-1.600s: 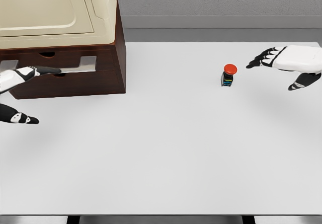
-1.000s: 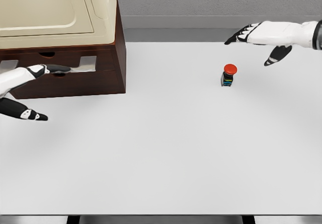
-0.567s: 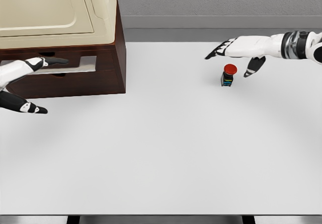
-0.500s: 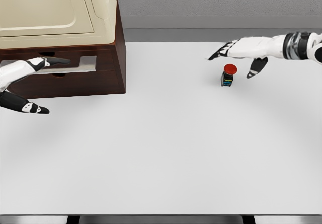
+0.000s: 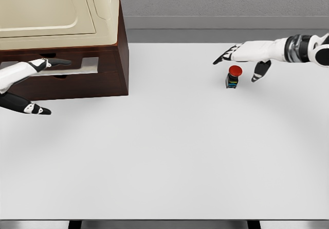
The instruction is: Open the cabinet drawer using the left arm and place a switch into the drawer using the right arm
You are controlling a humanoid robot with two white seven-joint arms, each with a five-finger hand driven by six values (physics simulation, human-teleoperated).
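The switch (image 5: 233,77), a small dark box with a red button on top, stands upright on the white table (image 5: 169,152) at the right. My right hand (image 5: 240,60) hovers just behind and above it, open, fingers stretched left and thumb hanging down to the switch's right, not touching. The dark brown cabinet (image 5: 103,59) with a cream top stands at the back left. Its drawer front carries a grey handle (image 5: 77,67). My left hand (image 5: 32,85) is open at the drawer front, fingers reaching over the handle's left part, thumb low.
The grey wall runs behind the table's far edge. The cabinet's cream top (image 5: 51,7) sits above the drawer front.
My right hand swung left from the table's right side to above the switch. My left hand rose slightly to the handle. The drawer looks unmoved.
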